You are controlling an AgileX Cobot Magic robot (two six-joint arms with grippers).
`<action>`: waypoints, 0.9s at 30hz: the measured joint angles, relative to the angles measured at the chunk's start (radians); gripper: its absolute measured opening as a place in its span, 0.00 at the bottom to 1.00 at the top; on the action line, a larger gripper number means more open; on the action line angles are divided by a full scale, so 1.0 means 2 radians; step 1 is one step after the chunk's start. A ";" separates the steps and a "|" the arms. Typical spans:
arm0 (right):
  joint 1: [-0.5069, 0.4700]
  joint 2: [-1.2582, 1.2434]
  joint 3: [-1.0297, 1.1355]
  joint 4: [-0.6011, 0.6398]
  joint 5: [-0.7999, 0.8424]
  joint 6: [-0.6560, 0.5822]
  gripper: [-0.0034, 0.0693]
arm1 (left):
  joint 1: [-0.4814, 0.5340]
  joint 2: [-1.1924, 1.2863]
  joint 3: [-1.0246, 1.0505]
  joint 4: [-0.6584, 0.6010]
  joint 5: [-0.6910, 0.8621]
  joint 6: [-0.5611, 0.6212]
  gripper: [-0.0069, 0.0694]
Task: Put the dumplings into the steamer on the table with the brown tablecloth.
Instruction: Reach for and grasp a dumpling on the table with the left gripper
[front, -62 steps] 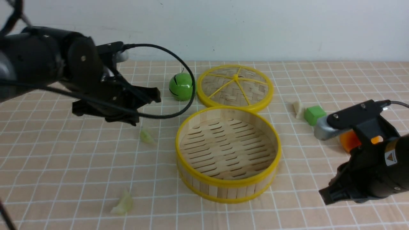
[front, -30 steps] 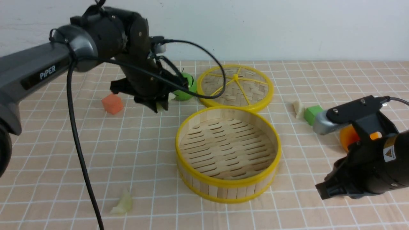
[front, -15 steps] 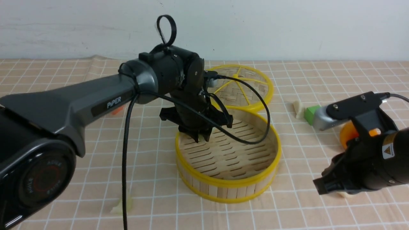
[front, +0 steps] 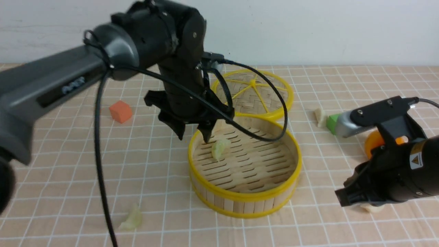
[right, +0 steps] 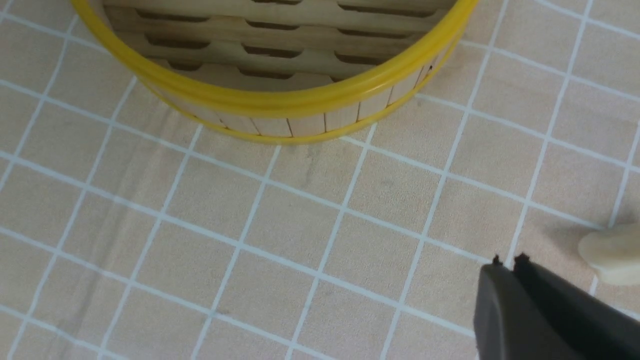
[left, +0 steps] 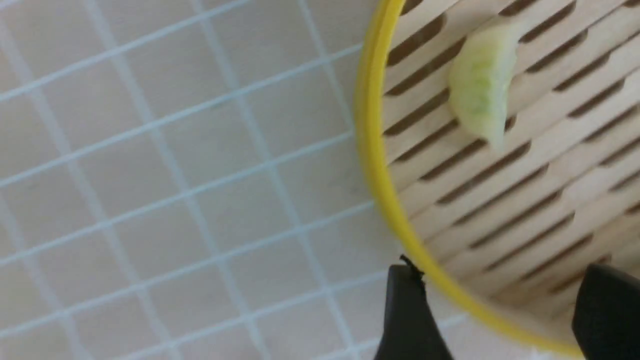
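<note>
The left gripper (front: 194,134) is leaning over the steamer's (front: 245,157) rim, its jaws spreading wide; a green dumpling (front: 220,148) is lying inside. The right gripper (right: 509,262) is pointing down near a white dumpling (right: 612,254), its jaws staying narrow.

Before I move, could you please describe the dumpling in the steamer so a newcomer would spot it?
Find the steamer, the round, yellow-rimmed basket. On its slatted floor, towards the left, lies a pale green crescent dumpling. Unlike the similar one on the cloth, it is inside the basket.
</note>
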 joint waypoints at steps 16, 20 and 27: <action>0.000 0.000 0.000 0.017 0.004 -0.004 0.11 | 0.007 -0.089 0.345 0.070 -0.125 -0.033 0.65; 0.000 0.000 0.000 0.023 0.000 -0.008 0.11 | 0.007 -0.089 0.347 0.071 -0.156 -0.045 0.65; 0.000 0.000 0.000 0.025 -0.001 -0.009 0.12 | 0.036 -0.077 0.347 0.065 -0.164 -0.066 0.65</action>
